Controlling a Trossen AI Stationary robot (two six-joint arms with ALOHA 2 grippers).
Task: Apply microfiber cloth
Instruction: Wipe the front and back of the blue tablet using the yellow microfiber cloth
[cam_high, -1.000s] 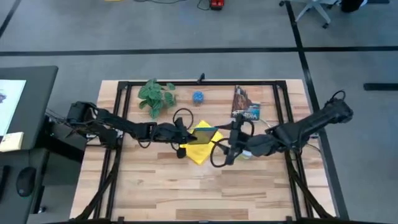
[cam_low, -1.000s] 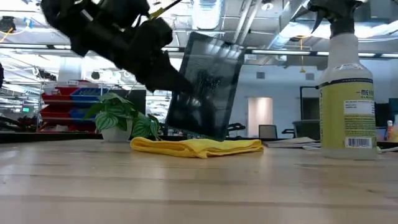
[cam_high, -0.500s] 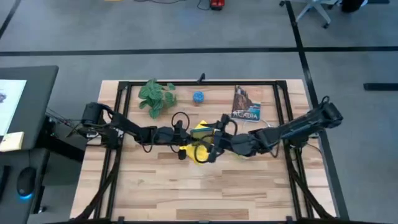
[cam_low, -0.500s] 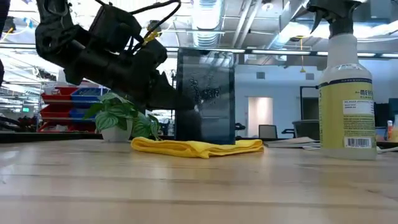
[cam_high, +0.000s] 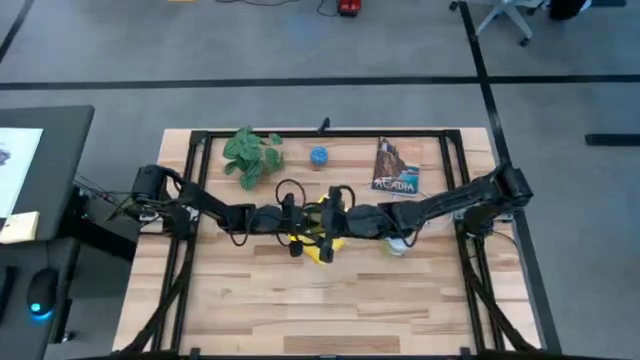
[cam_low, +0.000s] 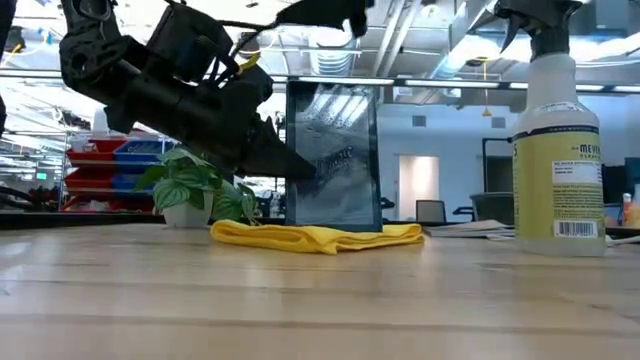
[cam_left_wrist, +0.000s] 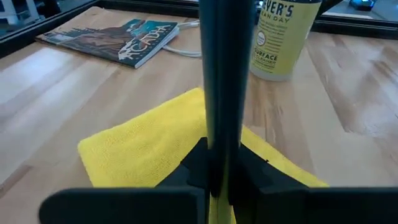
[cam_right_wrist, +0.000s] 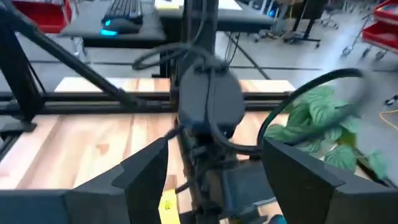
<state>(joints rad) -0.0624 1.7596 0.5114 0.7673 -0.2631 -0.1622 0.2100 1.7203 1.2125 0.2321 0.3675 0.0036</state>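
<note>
Bright, even overhead light; right wrist view motion-blurred, screen catching glare

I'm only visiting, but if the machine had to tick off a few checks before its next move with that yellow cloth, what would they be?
1. Tablet held by left end effector: ok, clamped at its edge, standing upright.
2. Microfiber cloth free to pick up: not ok, it lies on the table directly under the tablet.
3. Right end effector ready to grasp: ok, fingers open, nothing between them.
4. Right end effector positioned at the cloth: cannot tell, it sits above and near the left arm.
5. Spray bottle clear of the work: ok, standing off to one side.
</note>
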